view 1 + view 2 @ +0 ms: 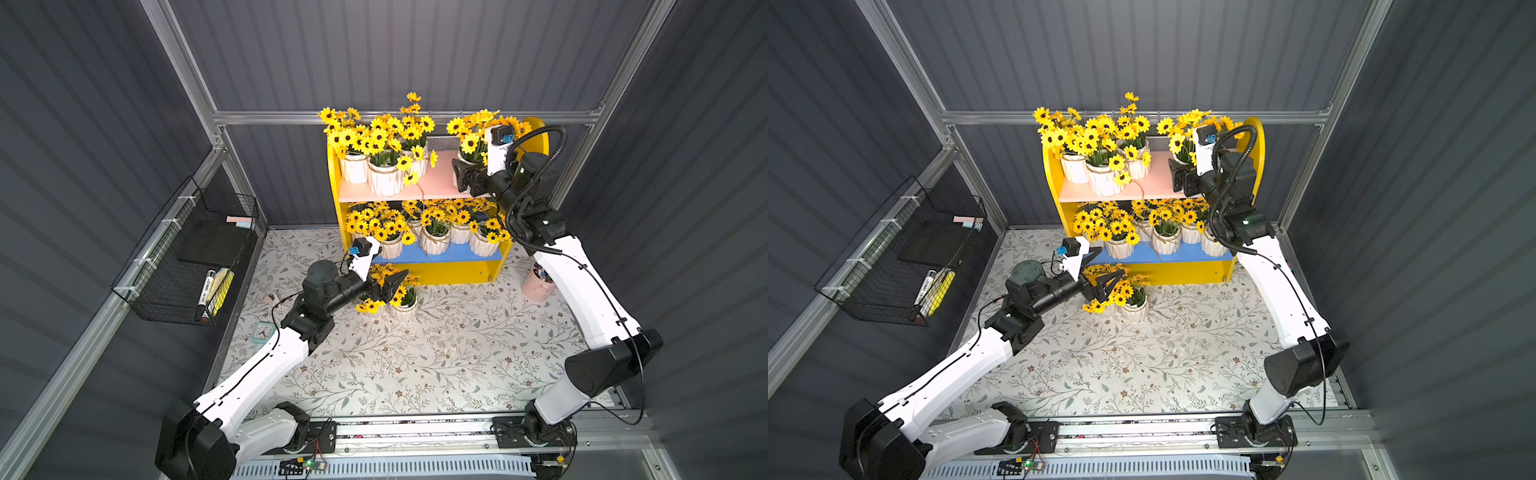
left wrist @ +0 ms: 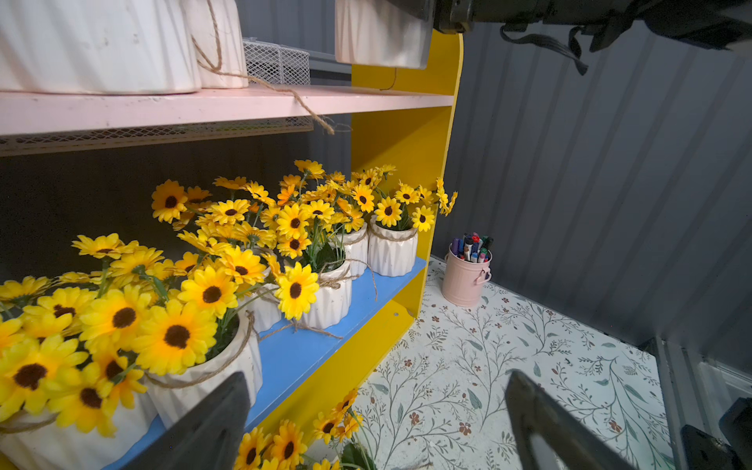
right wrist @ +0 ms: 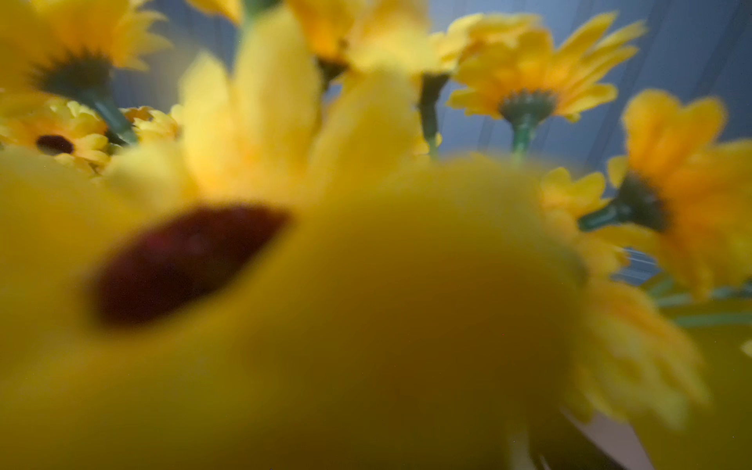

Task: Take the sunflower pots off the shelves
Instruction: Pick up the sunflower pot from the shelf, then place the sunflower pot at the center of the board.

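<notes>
The shelves [image 1: 449,272] stand at the back. Three sunflower pots [image 1: 385,178] sit at the left of the pink upper board, and several [image 1: 435,243] crowd the blue lower board [image 2: 309,346]. My right gripper [image 1: 462,176] is shut on the upper right pot [image 2: 378,32], which hangs just above the pink board [image 2: 366,101]. Its flowers [image 3: 366,285] fill the right wrist view. My left gripper [image 2: 378,427] is open and holds nothing. It hovers over two pots [image 1: 404,309] standing on the floor in front of the shelves [image 1: 1183,272].
A black wire basket [image 1: 187,257] with markers hangs on the left wall. A pink cup of pens [image 2: 466,280] stands right of the shelves, under my right arm. A mint clock [image 1: 262,332] lies at the floral mat's [image 1: 415,365] left edge. White mesh basket [image 2: 276,61] sits behind the shelves.
</notes>
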Tool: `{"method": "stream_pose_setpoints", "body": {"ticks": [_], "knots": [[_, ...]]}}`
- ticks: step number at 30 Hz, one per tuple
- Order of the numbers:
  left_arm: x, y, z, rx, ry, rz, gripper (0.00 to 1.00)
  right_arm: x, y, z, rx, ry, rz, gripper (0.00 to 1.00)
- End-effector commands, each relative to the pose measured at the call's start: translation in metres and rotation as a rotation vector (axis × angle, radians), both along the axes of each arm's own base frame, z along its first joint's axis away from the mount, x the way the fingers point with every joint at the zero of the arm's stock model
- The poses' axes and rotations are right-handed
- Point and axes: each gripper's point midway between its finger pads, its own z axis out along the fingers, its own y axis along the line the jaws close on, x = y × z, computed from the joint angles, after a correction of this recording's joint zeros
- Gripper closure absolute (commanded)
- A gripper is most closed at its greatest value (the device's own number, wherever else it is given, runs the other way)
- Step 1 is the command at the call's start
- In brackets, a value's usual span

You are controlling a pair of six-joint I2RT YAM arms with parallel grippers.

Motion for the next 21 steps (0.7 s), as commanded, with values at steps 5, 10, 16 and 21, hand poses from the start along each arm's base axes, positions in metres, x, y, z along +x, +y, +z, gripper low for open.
{"method": "stream_pose_setpoints", "body": {"ticks": [5, 10, 16, 21], "knots": [[-0.005, 0.003, 0.011, -0.002, -0.040, -0.002, 0.01, -0.069, 0.023, 0.053, -0.007, -0.187, 0.074, 1.00], [-0.006, 0.002, 0.012, -0.009, -0.043, -0.004, 0.00, -0.107, 0.037, 0.046, -0.002, -0.207, 0.115, 1.00], [-0.006, 0.002, 0.011, -0.016, -0.040, -0.007, 0.01, -0.142, 0.046, 0.023, -0.006, -0.184, 0.161, 1.00], [-0.005, 0.000, 0.007, -0.020, -0.021, -0.016, 0.01, -0.167, 0.045, -0.005, -0.009, -0.151, 0.170, 1.00]]}}
